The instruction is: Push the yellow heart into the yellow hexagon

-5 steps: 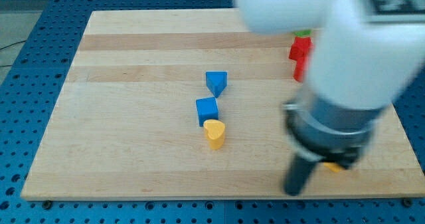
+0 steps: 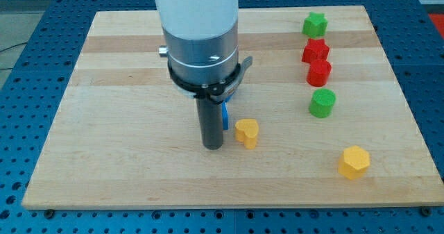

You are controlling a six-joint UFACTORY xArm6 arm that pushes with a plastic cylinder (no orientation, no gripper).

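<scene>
The yellow heart lies on the wooden board near the middle bottom. The yellow hexagon sits at the view's lower right, well apart from the heart. My tip rests on the board just left of the heart, close to it; I cannot tell if they touch. A blue block shows only as a sliver behind the rod, above the heart's left side. The arm hides the other blue block.
At the view's right stand a green star-like block, two red blocks below it, and a round green block. The board's bottom edge runs well below my tip.
The arm has swung from the view's lower right to the left of the heart. The heart has shifted a little to the right. The hexagon and right-hand blocks are now uncovered.
</scene>
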